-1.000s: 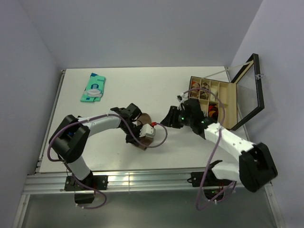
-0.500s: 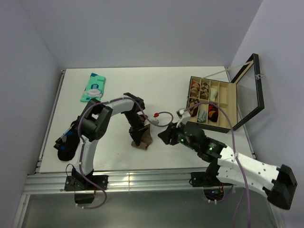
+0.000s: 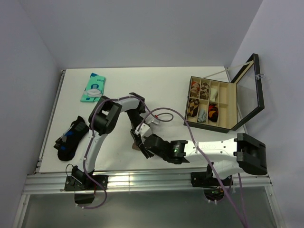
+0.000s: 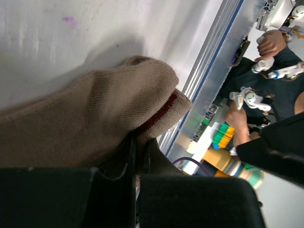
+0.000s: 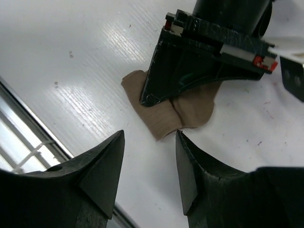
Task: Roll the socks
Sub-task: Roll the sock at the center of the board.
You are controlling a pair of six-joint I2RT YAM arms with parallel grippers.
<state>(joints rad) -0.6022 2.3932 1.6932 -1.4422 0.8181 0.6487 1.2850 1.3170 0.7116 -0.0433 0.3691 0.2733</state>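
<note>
The tan-brown sock [image 4: 90, 128] lies bunched on the white table, its maroon cuff edge [image 4: 159, 111] showing. My left gripper [image 4: 138, 152] is shut on the sock at the cuff. From above, the left gripper [image 3: 137, 134] covers most of the sock [image 3: 136, 147]. My right gripper [image 5: 149, 137] is open and empty, just short of the sock's near edge [image 5: 164, 118], with the left gripper [image 5: 199, 61] standing over the sock. In the top view the right gripper [image 3: 144, 145] is beside the left one. A black sock [image 3: 71, 137] with coloured marks lies at the table's left edge.
A teal flat packet [image 3: 93, 88] lies at the back left. An open wooden box [image 3: 223, 97] with compartments of rolled socks stands at the right, its lid [image 3: 249, 90] raised. The table's metal front rail [image 3: 142, 178] is close to both grippers.
My right arm has swung from beside the box across to the tan sock at the front middle. My left gripper has stayed shut on the sock, moving slightly toward the front.
</note>
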